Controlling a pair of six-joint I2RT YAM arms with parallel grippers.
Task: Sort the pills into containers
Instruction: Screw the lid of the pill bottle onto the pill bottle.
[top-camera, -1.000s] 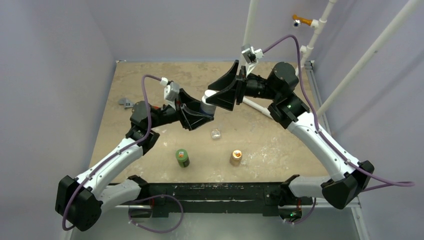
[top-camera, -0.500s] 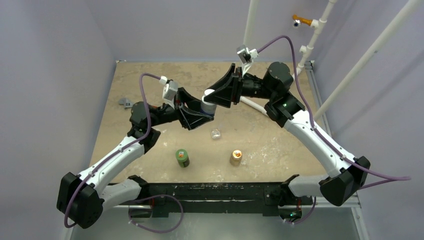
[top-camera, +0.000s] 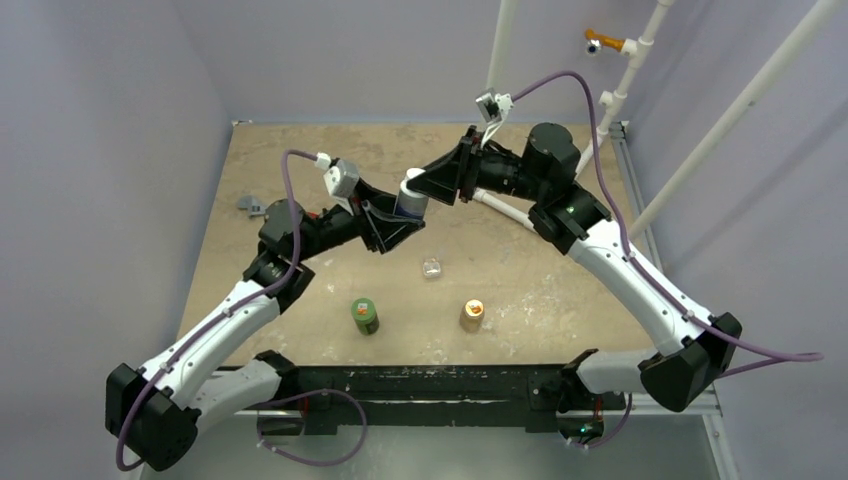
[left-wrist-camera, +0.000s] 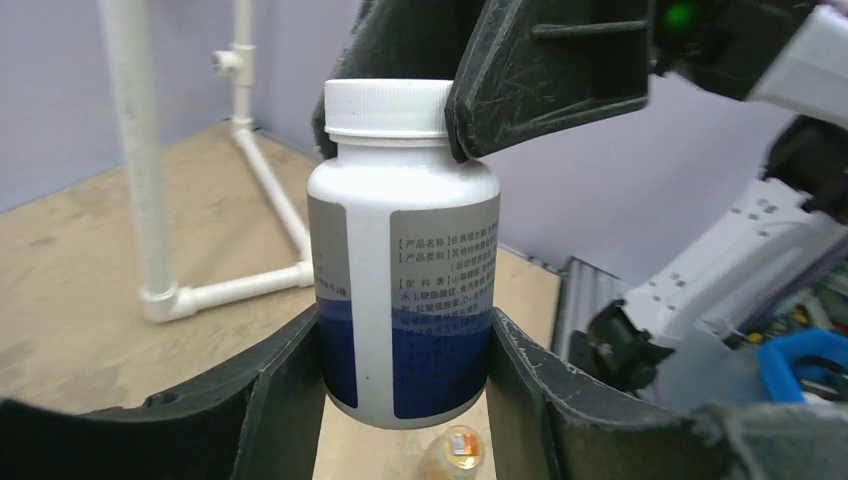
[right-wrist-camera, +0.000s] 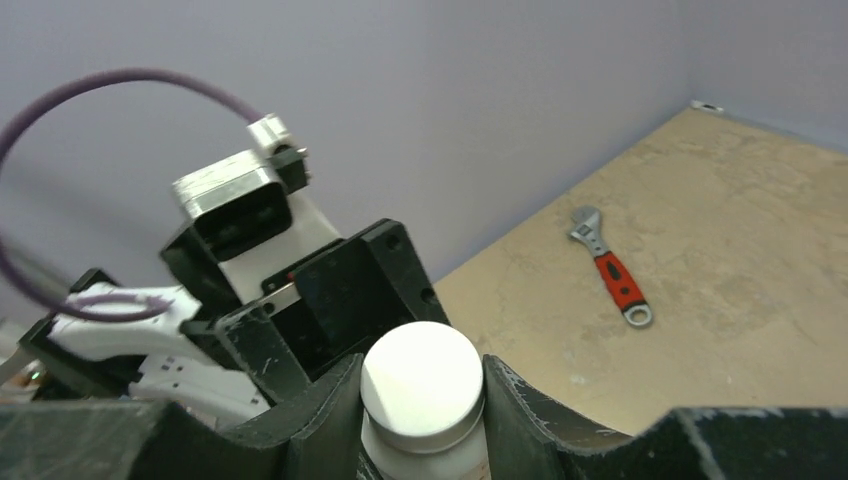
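Bottle work fills the middle of the top view: a white pill bottle (left-wrist-camera: 400, 250) with a grey and blue label is raised above the table (top-camera: 560, 290), clamped round its lower body by the left gripper (left-wrist-camera: 405, 340), whose two black fingers (left-wrist-camera: 285, 390) press on its sides. The right gripper (right-wrist-camera: 422, 400) comes in from 2 o'clock and its fingers (right-wrist-camera: 325, 420) are pinched against both sides of the bottle's white cap (right-wrist-camera: 420, 380), which is on the neck.

At 6 o'clock from the bottle, down on the table, lies the small transparent case (top-camera: 431, 268), apart from both arms. Any pills in or near it are too small to make out. A green bottle (top-camera: 364, 316) stands at 7 o'clock from the case and a tan-orange bottle (top-camera: 471, 315) at 5 o'clock, both upright and well apart. A red-handled wrench (right-wrist-camera: 610, 270) lies flat near the table's 9 o'clock edge.
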